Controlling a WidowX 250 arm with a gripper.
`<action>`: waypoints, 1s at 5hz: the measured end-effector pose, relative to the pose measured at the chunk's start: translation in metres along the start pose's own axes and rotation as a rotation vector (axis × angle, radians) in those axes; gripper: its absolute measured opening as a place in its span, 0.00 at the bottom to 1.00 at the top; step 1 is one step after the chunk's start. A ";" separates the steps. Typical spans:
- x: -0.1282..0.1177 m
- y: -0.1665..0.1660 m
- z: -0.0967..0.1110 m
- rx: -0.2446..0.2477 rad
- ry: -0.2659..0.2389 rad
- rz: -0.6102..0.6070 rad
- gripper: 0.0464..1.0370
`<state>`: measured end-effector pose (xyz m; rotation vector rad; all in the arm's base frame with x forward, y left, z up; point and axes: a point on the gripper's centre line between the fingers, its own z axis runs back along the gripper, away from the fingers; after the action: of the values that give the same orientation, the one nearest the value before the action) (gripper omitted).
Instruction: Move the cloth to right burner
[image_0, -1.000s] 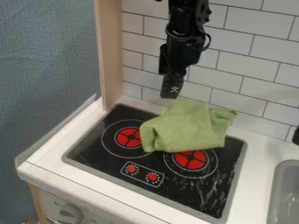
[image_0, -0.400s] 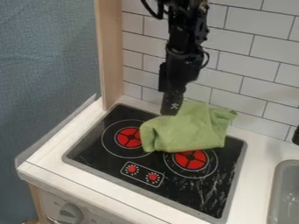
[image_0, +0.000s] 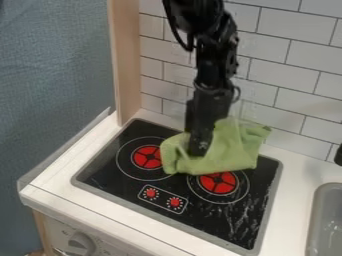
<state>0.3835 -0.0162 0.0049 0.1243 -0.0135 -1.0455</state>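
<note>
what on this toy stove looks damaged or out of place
Pale, streaky marks show on the black stovetop, mostly near its front right corner; scratches or glare, I can't tell. The green cloth lies rumpled, partly over the right burner.

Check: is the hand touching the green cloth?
Cannot tell. In the camera view, the hand overlaps the green cloth and hides where they would meet, so neither contact nor gap shows plainly.

I see the crumpled green fabric cloth (image_0: 239, 152), which lies in folds across the back edge of the black glass stovetop (image_0: 110, 170). It covers the back part of the right burner (image_0: 218, 183), a flat red circle with black cross, toward the right edge.
</note>
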 end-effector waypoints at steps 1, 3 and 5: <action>0.004 0.001 -0.014 -0.039 0.019 -0.007 0.96; 0.008 -0.006 -0.024 -0.081 0.012 0.013 0.96; 0.005 -0.026 -0.028 -0.086 0.011 0.020 0.96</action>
<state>0.3655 -0.0309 -0.0264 0.0520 0.0395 -1.0237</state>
